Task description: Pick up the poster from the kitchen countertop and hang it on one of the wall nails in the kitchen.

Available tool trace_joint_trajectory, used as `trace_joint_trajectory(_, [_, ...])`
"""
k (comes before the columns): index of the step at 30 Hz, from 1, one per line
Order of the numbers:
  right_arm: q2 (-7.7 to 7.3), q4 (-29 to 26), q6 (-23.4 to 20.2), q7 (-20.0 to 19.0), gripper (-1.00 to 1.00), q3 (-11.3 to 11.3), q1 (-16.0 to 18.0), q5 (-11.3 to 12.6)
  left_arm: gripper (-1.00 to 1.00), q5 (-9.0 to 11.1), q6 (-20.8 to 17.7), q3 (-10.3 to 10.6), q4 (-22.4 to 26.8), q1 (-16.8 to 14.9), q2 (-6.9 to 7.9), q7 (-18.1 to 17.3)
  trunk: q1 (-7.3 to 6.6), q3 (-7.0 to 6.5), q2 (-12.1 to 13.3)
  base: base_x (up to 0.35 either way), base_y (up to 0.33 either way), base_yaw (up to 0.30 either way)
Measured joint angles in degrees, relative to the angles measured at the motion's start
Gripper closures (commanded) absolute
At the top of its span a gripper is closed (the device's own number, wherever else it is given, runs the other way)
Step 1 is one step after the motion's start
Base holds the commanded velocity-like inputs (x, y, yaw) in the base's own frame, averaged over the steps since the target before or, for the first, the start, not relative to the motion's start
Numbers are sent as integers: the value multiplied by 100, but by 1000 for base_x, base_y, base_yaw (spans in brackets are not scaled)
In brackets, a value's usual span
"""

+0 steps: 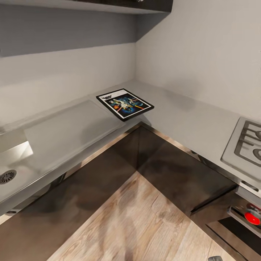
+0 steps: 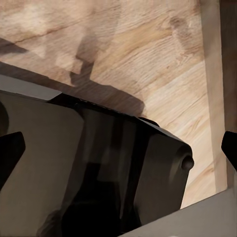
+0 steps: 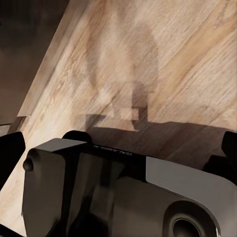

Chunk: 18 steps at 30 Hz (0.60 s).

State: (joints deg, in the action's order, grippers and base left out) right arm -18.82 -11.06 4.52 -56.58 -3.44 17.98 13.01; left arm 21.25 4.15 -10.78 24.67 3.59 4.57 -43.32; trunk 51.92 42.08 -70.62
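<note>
The left gripper [image 2: 118, 148] points down at a wooden floor [image 2: 148, 49]; its two dark fingertips [image 2: 10, 153] stand wide apart with nothing between them; beneath the fingers sits a dark robot base [image 2: 98, 168], casting a shadow on the planks beyond; a pale strip [image 2: 215, 89] runs along the floor's edge.

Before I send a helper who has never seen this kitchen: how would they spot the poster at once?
Find the light grey L-shaped kitchen countertop and follow it to its inner corner, between the sink and the steel gas hob. The poster lies flat there, one corner over the front edge: black-framed, blue-black space artwork, the one colourful thing on the worktop.
</note>
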Motion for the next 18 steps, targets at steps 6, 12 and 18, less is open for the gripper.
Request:
trace_joint_trajectory(6, [0,6,5,58,-100,-4,0,5,-100,-9,54,6,72,0,0,12,0,-18,0,0,0,0])
trace_joint_trajectory(12, [4,70,6,417,-100,-6,0,8,-100,-47,48,12,764,-1,-4,36,0,-21,0,0,0,0])
trace_joint_trajectory(18, [-26,583,51,827,-100,-14,0,-2,-100,-449,-170,40,2068,0,-10,33,0,-22,0,0,0,0])
